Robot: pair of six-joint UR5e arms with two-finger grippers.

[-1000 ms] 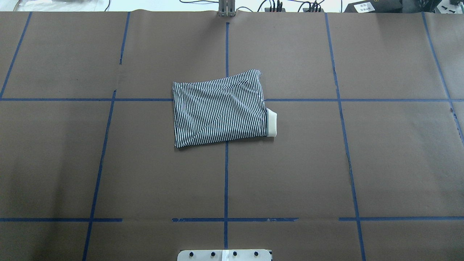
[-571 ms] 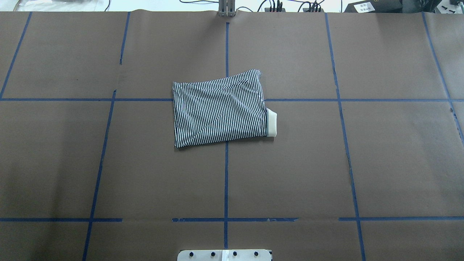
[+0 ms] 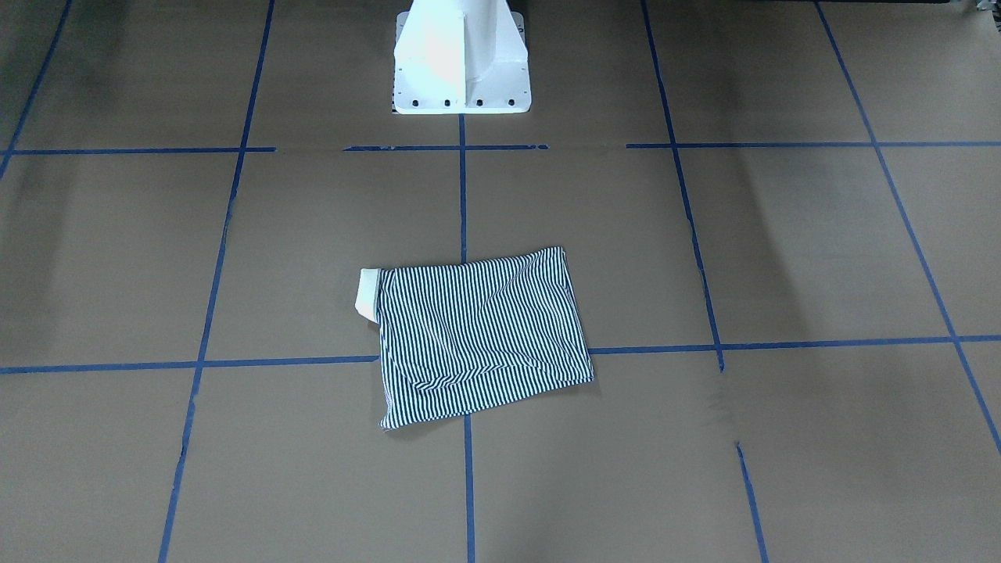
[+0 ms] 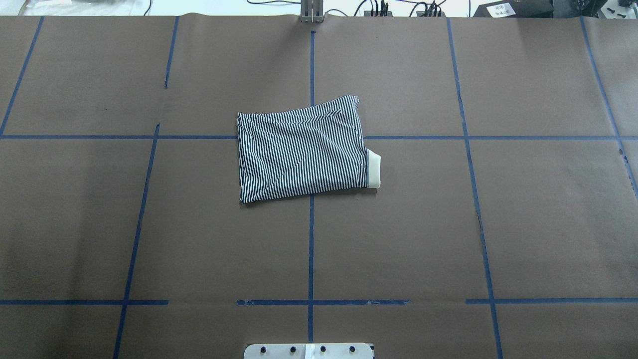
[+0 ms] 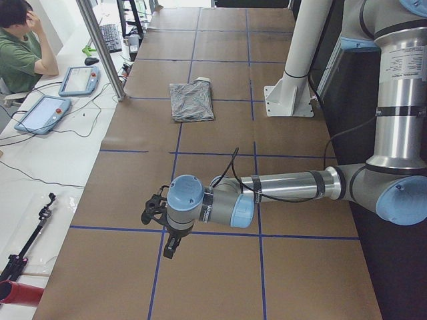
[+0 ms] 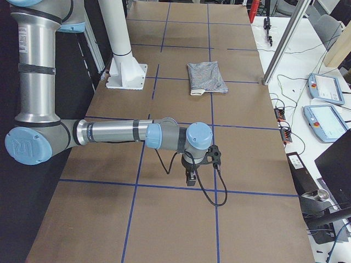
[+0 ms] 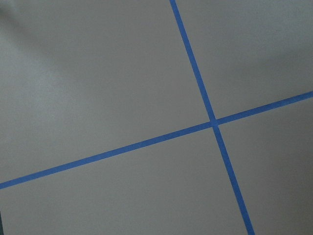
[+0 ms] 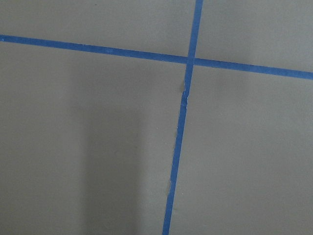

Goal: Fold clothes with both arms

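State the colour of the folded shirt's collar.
Plain cream collar, clearest in the overhead exterior view.

Setting: robotics laboratory. A white pedestal [image 3: 461, 62] stands on a table [image 4: 548, 224] covered in brown paper and divided by a blue tape grid [image 4: 311, 249]. The left arm [image 5: 287, 187] and right arm [image 6: 109, 132] extend either side of the pedestal. Across the table from the pedestal, a white bench [image 5: 60, 153] carries teach pendants [image 5: 43, 113]; a person [image 5: 20, 50] sits there.

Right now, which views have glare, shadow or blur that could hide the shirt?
Front-facing view: the white pedestal is overexposed, soft shadows streak the table; the striped shirt is sharp. Overhead view: even light, no glare. Both wrist views: dim, with a vertical shadow band in the right one.
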